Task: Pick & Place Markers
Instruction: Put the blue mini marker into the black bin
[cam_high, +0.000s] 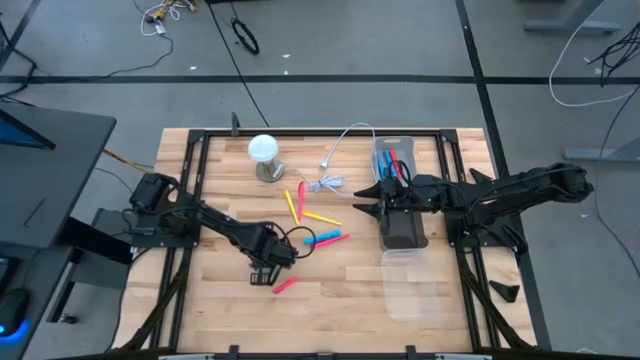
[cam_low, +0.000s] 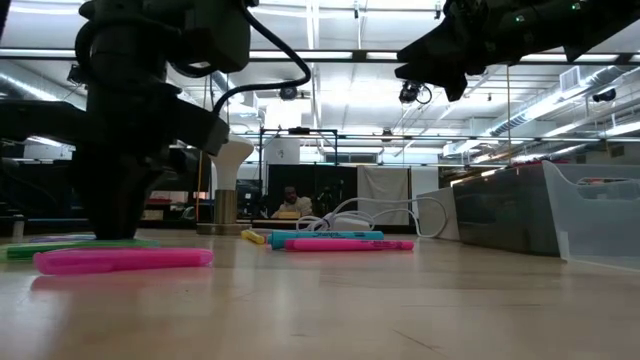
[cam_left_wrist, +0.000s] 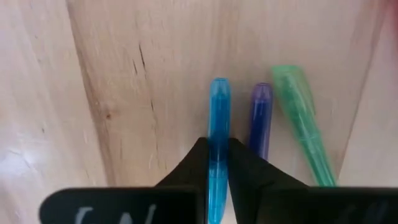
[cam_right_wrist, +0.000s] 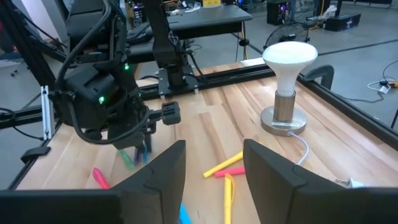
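My left gripper (cam_high: 266, 266) stands at the table's near-left middle, pointing down, shut on a blue marker (cam_left_wrist: 218, 134). A purple marker (cam_left_wrist: 261, 118) and a green marker (cam_left_wrist: 301, 127) lie on the wood right beside it. A pink marker (cam_high: 285, 285) lies just nearer; it also shows in the low view (cam_low: 120, 260). Yellow, pink and blue markers (cam_high: 318, 222) lie scattered at mid-table. More markers sit in a clear bin (cam_high: 395, 160). My right gripper (cam_right_wrist: 214, 180) is open and hovers above the dark box (cam_high: 402, 228). My left gripper pinches the blue marker between its two fingers, on its shaft (cam_left_wrist: 218, 155) back from the free tip. The fingers come from above, pointing down, one on each side of the shaft. The marker lies about level, parallel to the purple one; whether it is off the wood, I cannot tell.
A white lamp on a metal stand (cam_high: 263, 155) and a white cable (cam_high: 335, 165) sit at the far middle. A clear lid or tray (cam_high: 410, 285) lies near the dark box. A black frame rims the table (cam_high: 300, 131). Bare wood shows at the near left.
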